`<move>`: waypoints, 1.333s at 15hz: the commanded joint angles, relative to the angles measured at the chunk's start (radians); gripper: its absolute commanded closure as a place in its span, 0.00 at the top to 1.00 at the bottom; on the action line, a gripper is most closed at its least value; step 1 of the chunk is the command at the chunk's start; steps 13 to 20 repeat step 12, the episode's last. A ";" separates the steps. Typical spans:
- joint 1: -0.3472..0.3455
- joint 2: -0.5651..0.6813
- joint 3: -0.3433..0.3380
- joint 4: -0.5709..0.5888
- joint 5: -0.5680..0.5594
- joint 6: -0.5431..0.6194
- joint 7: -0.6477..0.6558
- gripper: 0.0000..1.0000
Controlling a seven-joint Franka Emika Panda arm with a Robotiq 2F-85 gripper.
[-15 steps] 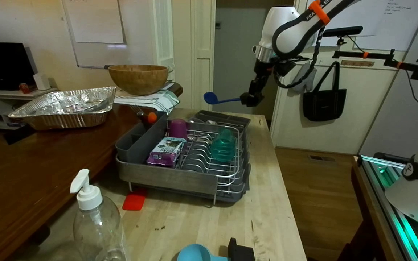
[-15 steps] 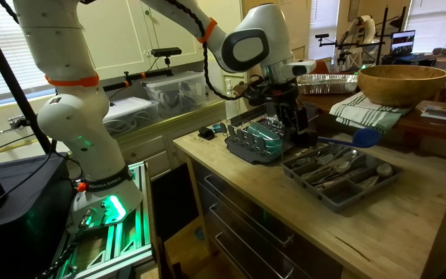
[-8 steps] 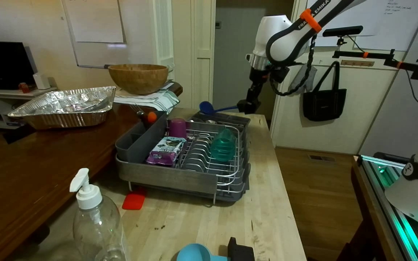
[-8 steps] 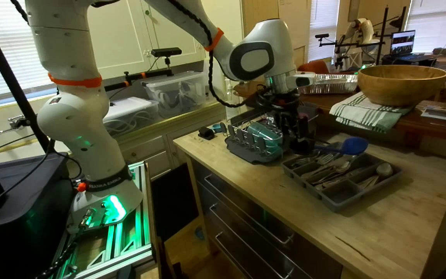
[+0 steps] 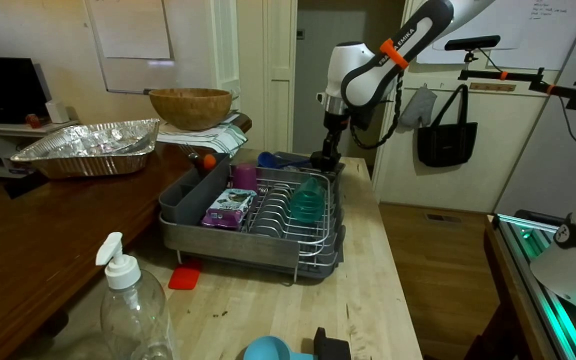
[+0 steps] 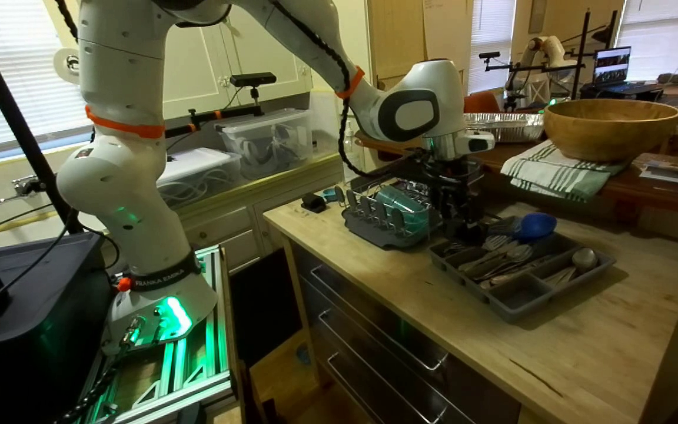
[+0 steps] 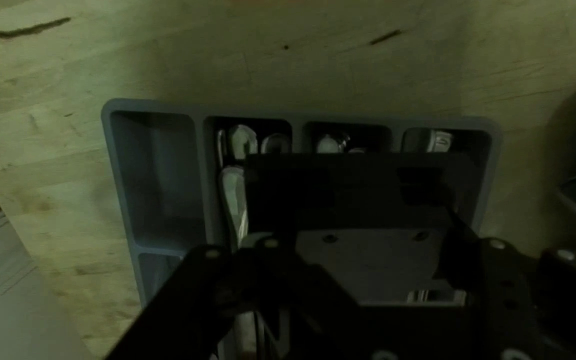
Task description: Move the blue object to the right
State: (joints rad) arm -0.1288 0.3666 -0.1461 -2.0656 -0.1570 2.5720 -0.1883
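Observation:
The blue object is a bright blue ladle. Its bowl shows behind the dish rack in an exterior view, with the handle running right into my gripper. My gripper is partly open at the handle end, just above the grey cutlery tray. In an exterior view the ladle's bowl is low over the tray's far side, and my gripper is at the tray's rack-side end. I cannot tell if the ladle touches the tray. In the wrist view the jaws are very dark and the ladle is hidden; the tray shows below.
The dish rack stands close beside my gripper. It holds teal cups, a purple cup and a snack pack. A light blue dome-shaped thing and soap bottle are at the counter's near end.
My gripper has come down toward the cutlery tray, carrying the ladle with it. In an exterior view both have moved left and down, from above the counter to tray height.

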 commanded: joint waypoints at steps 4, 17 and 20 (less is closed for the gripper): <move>0.007 0.097 -0.003 0.119 -0.023 -0.067 0.042 1.00; 0.008 -0.006 0.001 0.085 -0.027 -0.201 0.080 1.00; 0.008 -0.006 0.001 0.085 -0.027 -0.201 0.080 1.00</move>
